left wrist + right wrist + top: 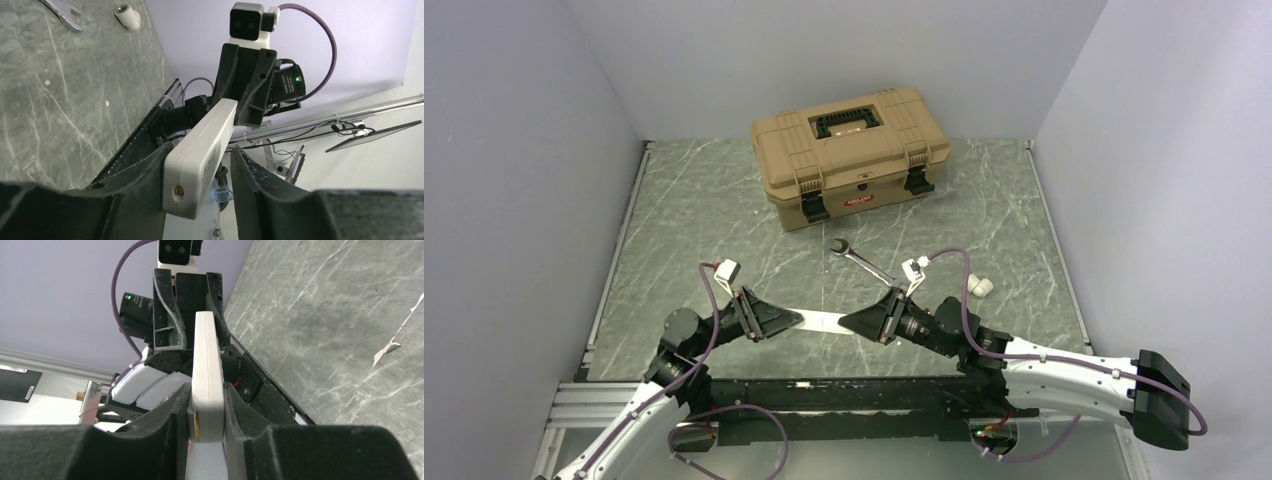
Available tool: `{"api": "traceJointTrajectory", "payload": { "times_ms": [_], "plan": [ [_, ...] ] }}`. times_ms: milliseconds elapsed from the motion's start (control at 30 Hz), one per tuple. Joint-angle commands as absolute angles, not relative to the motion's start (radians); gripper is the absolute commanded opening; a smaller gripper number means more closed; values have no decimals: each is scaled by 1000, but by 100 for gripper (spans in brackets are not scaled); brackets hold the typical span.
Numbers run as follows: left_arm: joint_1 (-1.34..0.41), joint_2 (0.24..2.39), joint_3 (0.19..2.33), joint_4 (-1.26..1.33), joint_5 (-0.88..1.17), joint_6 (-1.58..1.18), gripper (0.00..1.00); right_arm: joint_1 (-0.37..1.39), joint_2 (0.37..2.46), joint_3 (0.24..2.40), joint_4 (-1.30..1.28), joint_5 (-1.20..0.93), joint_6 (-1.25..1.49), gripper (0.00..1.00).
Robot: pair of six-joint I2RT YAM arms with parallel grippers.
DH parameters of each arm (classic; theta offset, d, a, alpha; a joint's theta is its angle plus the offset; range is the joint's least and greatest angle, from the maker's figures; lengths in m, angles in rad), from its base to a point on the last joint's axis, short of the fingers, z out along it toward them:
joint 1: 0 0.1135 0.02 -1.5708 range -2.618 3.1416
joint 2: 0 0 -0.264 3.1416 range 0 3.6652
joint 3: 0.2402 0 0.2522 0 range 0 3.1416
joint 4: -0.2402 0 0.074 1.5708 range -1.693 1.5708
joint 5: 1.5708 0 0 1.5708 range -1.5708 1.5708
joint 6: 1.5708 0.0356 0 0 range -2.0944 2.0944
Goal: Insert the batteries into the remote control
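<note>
We held the remote control off the table — our right gripper clamped on one end, our left gripper slack around the other, jaws slightly apart — probably to re-grip and turn it.

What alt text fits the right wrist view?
The white remote control runs edge-on up the middle of the frame. Its near end is clamped between the dark fingers of the right gripper, and its far end sits between the fingers of the left gripper. The grey-green marbled table fills the right side, with a pale wall at upper left.
</note>
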State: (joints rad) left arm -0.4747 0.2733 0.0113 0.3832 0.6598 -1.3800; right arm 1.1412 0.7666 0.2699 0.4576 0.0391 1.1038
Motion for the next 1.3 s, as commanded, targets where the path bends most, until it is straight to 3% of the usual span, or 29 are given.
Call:
{"api": "traceJointTrajectory", "payload": {
  "times_ms": [0,100,300,433,633,833,1267],
  "plan": [
    [-480,261,55,466,705,-1365,45,1099,767,323,480,-25,1101,7],
    [-479,266,54,484,708,-1369,36,1086,781,333,474,-43,1100,7],
    [-480,271,46,502,713,-1380,0,1077,812,360,457,-59,1084,10],
    [-480,262,37,488,703,-1386,0,1076,813,384,407,-56,1058,21],
    [-480,263,25,508,696,-1403,0,1077,794,382,385,-40,1045,21],
    [-480,267,24,506,690,-1404,0,1076,795,397,359,-43,1032,37],
    [-480,266,6,506,679,-1413,0,1077,751,400,322,-20,1016,57]
  ]
}}
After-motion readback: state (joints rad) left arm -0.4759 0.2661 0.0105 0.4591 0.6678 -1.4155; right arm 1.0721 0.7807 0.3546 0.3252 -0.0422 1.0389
